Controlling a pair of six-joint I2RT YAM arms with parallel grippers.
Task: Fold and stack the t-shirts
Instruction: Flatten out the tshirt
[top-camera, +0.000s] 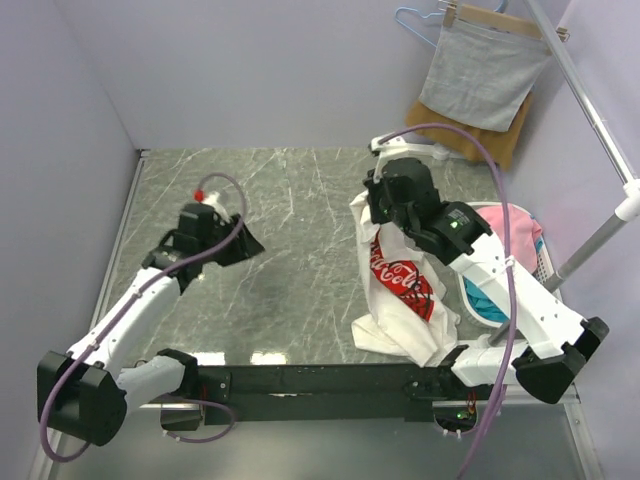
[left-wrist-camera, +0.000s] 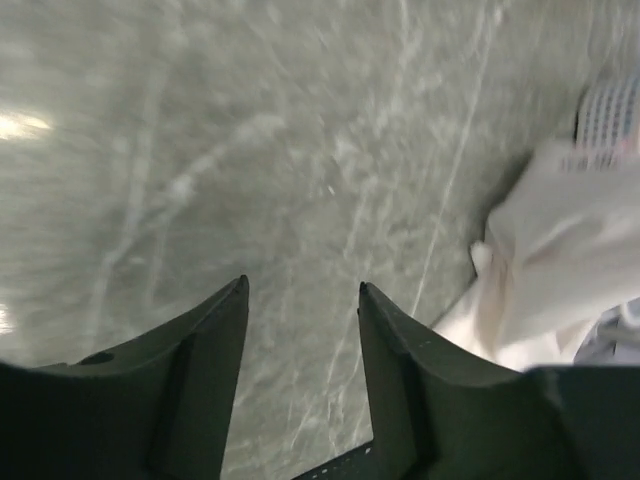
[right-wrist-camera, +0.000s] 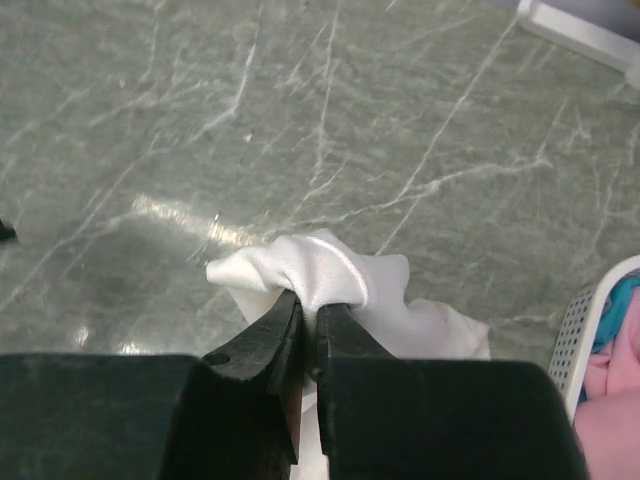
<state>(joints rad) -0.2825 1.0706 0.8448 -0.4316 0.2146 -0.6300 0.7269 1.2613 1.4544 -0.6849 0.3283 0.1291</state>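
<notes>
White t-shirt hangs pinched in raised right hand.

White t-shirt with red white-lettered print, grey-green table veined white, grey cloth

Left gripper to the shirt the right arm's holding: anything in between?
Nothing visible. Only bare table lies between the open left gripper and the t-shirt, which hangs pinched in the right gripper.
</notes>
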